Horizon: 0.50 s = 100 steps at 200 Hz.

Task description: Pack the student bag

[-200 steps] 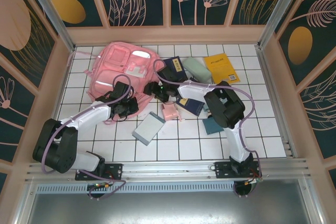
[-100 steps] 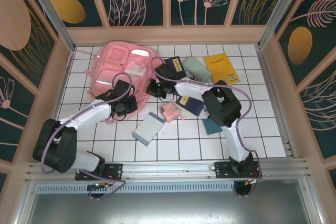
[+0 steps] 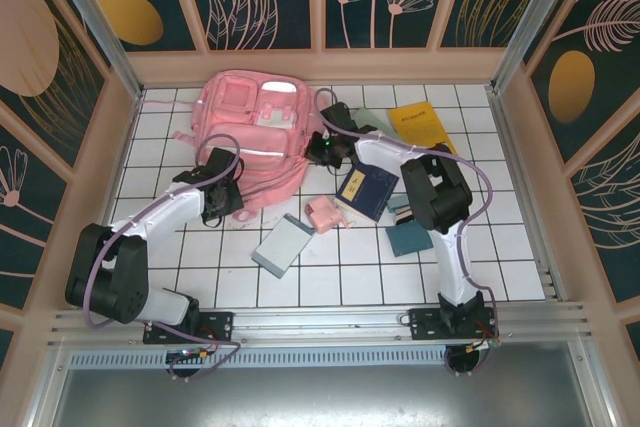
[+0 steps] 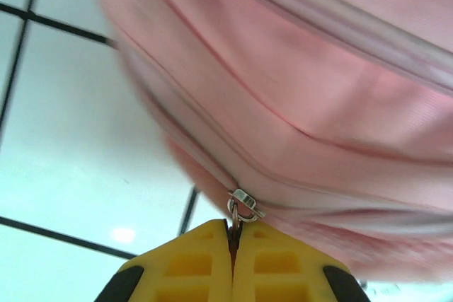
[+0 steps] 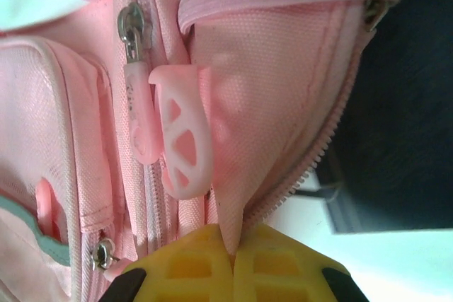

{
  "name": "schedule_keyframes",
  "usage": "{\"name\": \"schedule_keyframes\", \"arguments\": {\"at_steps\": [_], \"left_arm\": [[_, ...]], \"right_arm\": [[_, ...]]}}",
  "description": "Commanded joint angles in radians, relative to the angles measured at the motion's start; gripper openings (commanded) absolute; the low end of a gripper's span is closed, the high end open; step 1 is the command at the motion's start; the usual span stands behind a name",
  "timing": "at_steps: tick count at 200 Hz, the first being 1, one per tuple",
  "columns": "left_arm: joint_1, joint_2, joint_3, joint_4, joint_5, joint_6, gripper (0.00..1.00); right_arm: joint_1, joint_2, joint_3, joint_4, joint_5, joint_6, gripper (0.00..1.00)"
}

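Observation:
The student bag [image 3: 250, 127], a big pink backpack, lies at the back left of the tiled table. My left gripper [image 3: 233, 205] is at its near edge, shut on the metal zip pull [image 4: 244, 206] of the bag [image 4: 318, 104]; the ring sits pinched between the yellow fingertips [image 4: 191, 259]. My right gripper [image 3: 320, 143] is at the bag's right side, shut on a fold of pink fabric [image 5: 248, 146] beside the open zipper teeth [image 5: 311, 153]. A pink rubber pull tab [image 5: 185, 139] hangs just left of that fold.
Right of the bag lie a dark blue notebook [image 3: 367, 190], a yellow book [image 3: 420, 127], a pale green pouch [image 3: 378, 122] and a teal item [image 3: 405, 237]. A small pink pouch [image 3: 322, 213] and a grey-blue flat case [image 3: 283, 244] lie nearer. Walls enclose the table.
My right gripper moved back and to the right and shut on the bag's fabric. The bag's right side rose and shifted right. My left gripper stayed shut and drew slightly left.

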Motion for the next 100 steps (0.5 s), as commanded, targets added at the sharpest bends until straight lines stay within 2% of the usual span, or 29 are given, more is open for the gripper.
{"name": "schedule_keyframes", "arguments": {"at_steps": [1,23,27,41,46,53,69,100], "left_arm": [[0.033,-0.006,0.012,-0.148,-0.103,0.032,0.00],[0.032,0.017,0.049,-0.096,0.025,0.077,0.00],[0.031,0.018,0.052,-0.082,0.052,0.078,0.00],[0.030,0.019,0.058,-0.023,0.159,0.077,0.00],[0.026,0.020,0.059,-0.002,0.188,0.073,0.00],[0.019,0.023,0.062,0.022,0.221,0.064,0.00],[-0.013,0.032,0.070,0.078,0.279,0.041,0.00],[-0.090,0.084,0.126,0.136,0.318,-0.011,0.00]], "right_arm": [[-0.092,-0.021,0.089,-0.018,0.123,-0.078,0.00],[-0.097,0.024,0.166,-0.040,0.078,-0.125,0.02],[-0.096,0.029,0.176,-0.045,0.073,-0.128,0.10],[-0.089,0.030,0.191,-0.052,0.064,-0.132,0.50],[-0.087,0.024,0.190,-0.057,0.067,-0.130,0.59],[-0.081,0.012,0.184,-0.059,0.077,-0.128,0.66],[-0.068,-0.033,0.144,-0.063,0.092,-0.112,0.69],[-0.032,-0.130,0.055,-0.103,0.124,-0.056,0.72]]}}
